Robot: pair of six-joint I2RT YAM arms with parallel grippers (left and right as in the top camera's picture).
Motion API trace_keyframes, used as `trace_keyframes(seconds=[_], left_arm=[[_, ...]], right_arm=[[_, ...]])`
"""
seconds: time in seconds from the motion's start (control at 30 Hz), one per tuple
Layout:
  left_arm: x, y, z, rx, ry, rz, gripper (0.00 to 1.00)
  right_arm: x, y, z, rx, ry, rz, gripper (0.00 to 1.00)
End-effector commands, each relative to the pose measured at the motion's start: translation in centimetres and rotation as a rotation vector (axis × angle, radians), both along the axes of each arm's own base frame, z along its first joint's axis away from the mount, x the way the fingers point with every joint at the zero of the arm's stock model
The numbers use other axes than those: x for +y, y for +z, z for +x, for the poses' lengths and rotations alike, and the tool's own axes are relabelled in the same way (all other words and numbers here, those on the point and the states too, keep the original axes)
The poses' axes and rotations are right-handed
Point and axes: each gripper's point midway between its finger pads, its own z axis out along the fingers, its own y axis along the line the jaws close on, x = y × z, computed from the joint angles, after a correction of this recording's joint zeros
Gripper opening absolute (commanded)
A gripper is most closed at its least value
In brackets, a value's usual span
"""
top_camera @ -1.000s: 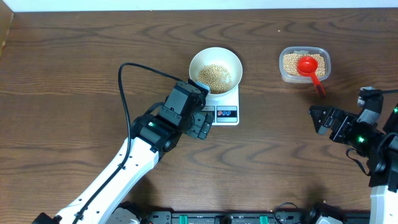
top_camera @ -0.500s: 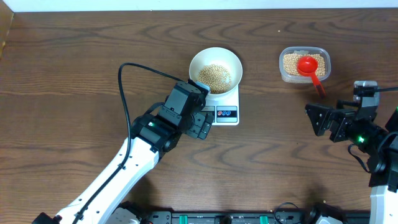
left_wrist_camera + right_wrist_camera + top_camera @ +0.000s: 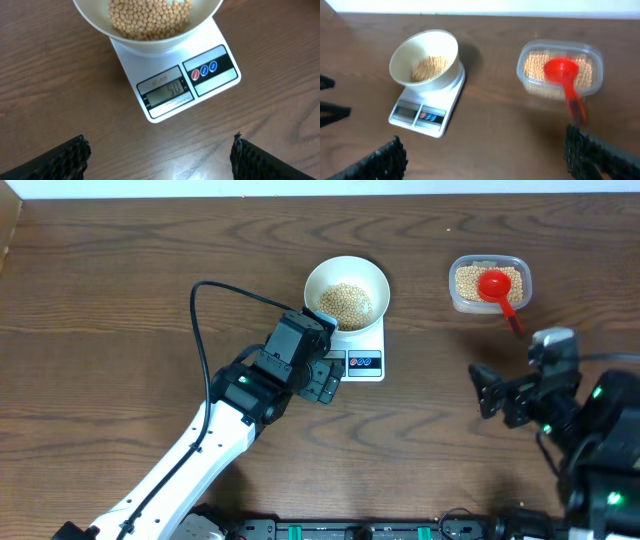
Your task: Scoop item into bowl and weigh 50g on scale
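While the white bowl of soybeans sat on the digital kitchen scale, whose display read 50, the left tool hovered just off the scale's display end, fingers spread wide and empty. Well right of the scale, the right tool gaped wide too, near the clear tub holding a red scoop.

One white bowl. One scale, with one display. One clear tub near the far right corner, with one red scoop. Beans too many to count, in two lots: bowl and tub. Two arms, so two grippers: left gripper, right gripper.
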Motion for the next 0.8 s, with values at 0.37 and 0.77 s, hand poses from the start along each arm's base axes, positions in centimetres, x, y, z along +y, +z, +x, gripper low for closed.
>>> trace_keyframes(seconds=[0.37, 0.77], left_arm=[[0.2, 0.2, 0.1, -0.012, -0.006, 0.005, 0.92], [0.2, 0.2, 0.1, -0.012, -0.006, 0.005, 0.92]], right_arm=[[-0.1, -5.0, -1.8, -0.400, -0.042, -0.088, 0.99], [0.1, -7.9, -1.7, -0.482, -0.048, -0.112, 0.99]])
